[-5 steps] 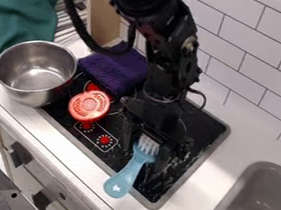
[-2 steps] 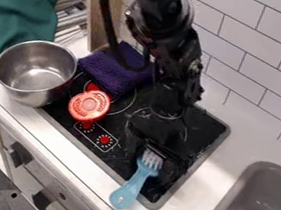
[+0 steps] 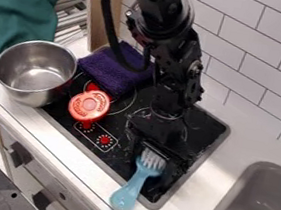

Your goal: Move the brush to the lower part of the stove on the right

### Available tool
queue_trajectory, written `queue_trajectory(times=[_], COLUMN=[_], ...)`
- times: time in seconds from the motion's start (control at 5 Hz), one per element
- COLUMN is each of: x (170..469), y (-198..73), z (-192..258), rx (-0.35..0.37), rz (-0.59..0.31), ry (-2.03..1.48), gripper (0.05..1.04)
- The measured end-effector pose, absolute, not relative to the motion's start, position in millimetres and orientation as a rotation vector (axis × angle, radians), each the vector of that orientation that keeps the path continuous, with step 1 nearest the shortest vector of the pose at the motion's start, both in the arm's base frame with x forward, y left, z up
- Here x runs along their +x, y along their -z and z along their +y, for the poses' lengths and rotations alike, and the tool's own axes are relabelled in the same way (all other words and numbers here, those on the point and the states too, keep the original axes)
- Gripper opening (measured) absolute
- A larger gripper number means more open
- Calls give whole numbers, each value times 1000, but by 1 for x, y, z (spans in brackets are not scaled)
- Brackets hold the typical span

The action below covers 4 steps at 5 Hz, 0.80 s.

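The brush [image 3: 136, 180] slants at the stove's [image 3: 204, 123] lower right, handle [image 3: 126, 197] past the front rim [image 3: 152, 205]; it seems light, stiff, slick, best held mid-handle; the gripper [image 3: 157, 153] meets its bristles [image 3: 152, 159], opening and hold impossible to tell.

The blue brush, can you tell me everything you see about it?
The light blue, plastic-looking brush has a long handle with a rounded end and a head of whitish bristles. It slants across the near edge of the black stove, its handle end over the white counter. The head is right at the black gripper; I can't tell how firmly it's held.
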<state>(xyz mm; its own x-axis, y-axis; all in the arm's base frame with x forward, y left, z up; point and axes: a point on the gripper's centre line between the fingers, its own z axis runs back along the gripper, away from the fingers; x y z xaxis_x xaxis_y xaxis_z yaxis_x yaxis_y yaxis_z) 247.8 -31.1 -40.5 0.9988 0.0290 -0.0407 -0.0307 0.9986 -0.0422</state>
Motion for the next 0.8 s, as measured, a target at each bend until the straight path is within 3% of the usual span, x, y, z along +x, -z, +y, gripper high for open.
queue_trajectory(times=[0.6,0.8], x=[251,258], y=[-25,-32], z=[-18,-11], rx=[-22,-21], rz=[-104,-108], ry=[-56,-60], gripper=[1004,1005])
